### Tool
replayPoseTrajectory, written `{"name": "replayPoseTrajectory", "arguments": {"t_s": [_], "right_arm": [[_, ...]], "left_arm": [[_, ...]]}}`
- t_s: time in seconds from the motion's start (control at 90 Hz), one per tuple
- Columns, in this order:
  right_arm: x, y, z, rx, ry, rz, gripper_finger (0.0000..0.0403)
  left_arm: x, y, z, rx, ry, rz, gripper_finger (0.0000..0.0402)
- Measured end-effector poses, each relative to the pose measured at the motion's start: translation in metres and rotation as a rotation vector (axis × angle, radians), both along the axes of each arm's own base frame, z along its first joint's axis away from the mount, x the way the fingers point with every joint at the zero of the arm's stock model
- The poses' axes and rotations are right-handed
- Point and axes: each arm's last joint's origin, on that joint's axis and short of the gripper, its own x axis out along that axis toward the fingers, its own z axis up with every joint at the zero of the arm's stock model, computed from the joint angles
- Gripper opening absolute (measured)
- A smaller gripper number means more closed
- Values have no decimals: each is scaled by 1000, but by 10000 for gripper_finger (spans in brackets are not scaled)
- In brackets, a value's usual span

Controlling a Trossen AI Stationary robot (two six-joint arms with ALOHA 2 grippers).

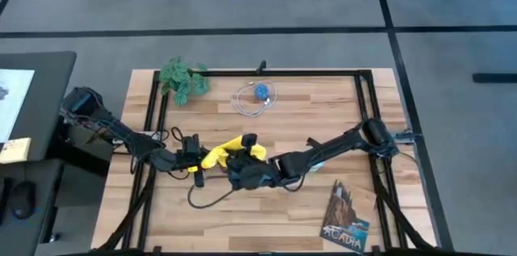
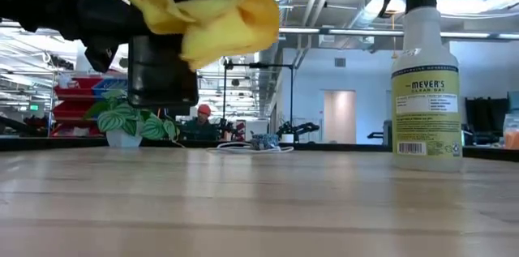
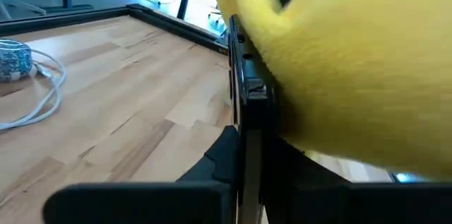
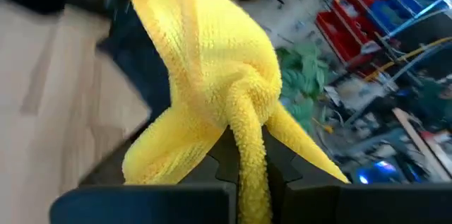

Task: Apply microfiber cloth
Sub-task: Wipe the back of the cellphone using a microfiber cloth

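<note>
While both arms meet near the middle of the one wooden tabletop (image 1: 266,207), they share one yellow microfiber cloth (image 1: 229,151) between them. Two arms show from above, one on each side.

One dark booklet (image 1: 346,216) lies by the near right corner. One green plant (image 1: 182,79) sits at the far left, and one white cable (image 1: 252,99) with a blue thing lies in a loop at the far middle. One spray bottle (image 2: 426,79) shows in the low view, standing upright on the wood.

From above, the cloth sits bunched up where the left gripper (image 1: 196,161) and the right gripper (image 1: 242,165) come together. The right wrist view shows the right fingers (image 4: 282,171) closed tight on a twisted fold of the cloth, which puffs out past them. The left wrist view shows a thin black phone (image 3: 244,97) standing on edge in the shut left fingers (image 3: 219,160), with the cloth pressed against one side of it. The low view shows the cloth held up in the air, off the wood. That view also shows a person (image 2: 203,115) far back in the room.
</note>
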Motion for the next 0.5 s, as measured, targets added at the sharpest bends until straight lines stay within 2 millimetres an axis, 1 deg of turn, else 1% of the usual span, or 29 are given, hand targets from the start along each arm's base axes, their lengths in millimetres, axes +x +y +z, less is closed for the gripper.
{"name": "replayPoseTrajectory", "arguments": {"t_s": [0.156, 0.222, 0.289, 0.411, 0.5], "right_arm": [[-11, 14, -17, 79, 42, -31, 4], [-15, 19, -25, 109, 25, -35, 4], [-15, 22, -29, 136, -11, -29, 4], [-12, 22, -33, 185, -97, -12, 4], [-11, 18, -35, 198, -116, -13, 4]], "left_arm": [[0, -1, 6, 18, -48, -4, 13], [1, -1, 9, 25, -74, -3, 13], [1, -1, 11, 32, -91, -4, 13], [1, -1, 13, 28, -106, -5, 13], [1, -1, 13, 26, -109, -4, 13]]}}
